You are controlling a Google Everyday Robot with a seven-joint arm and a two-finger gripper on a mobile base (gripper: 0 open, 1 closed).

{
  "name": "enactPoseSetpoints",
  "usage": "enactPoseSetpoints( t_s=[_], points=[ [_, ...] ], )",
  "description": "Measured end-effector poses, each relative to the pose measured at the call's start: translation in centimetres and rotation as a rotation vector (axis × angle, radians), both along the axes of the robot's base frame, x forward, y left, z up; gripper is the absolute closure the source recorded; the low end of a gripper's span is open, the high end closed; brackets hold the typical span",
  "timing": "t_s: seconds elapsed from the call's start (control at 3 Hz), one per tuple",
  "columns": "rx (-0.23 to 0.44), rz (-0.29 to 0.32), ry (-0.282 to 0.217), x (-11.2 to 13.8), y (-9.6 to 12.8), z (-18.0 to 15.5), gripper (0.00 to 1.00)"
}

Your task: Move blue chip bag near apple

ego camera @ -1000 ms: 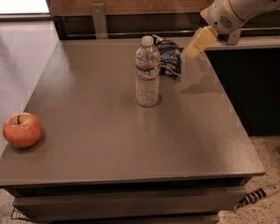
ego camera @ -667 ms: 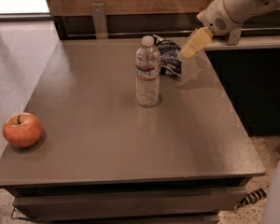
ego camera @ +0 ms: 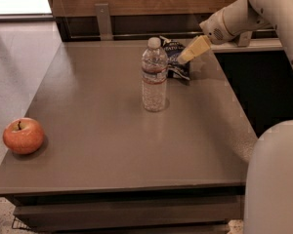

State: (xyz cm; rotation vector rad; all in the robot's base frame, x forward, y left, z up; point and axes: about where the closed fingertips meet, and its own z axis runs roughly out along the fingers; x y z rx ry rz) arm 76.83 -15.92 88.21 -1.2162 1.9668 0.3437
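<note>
Gripper [ego camera: 190, 52] shifted left and slightly down since earlier frame, now over right edge of bag [ego camera: 172, 53]; contact with bag unclear. Gripper state: cannot tell. White robot part [ego camera: 276, 179] risen further into view at lower right. Bag at far side of table [ego camera: 88, 130], just behind bottle [ego camera: 154, 77], unmoved. Bottle upright near table centre, unmoved. Apple [ego camera: 23, 135] at near-left table edge, well apart from bag, stem up. Arm [ego camera: 234, 18] reaches in from upper right.
</note>
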Motion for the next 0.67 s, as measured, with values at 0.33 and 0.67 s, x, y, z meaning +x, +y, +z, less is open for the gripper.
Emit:
enactPoseSetpoints(
  t_s=[0.33,0.67],
  points=[
    [0.036,-0.004,0.008,1.1,0.2,-1.3,0.00],
    [0.087,0.048,0.050,1.6,1.7,-3.3,0.00]
  ],
)
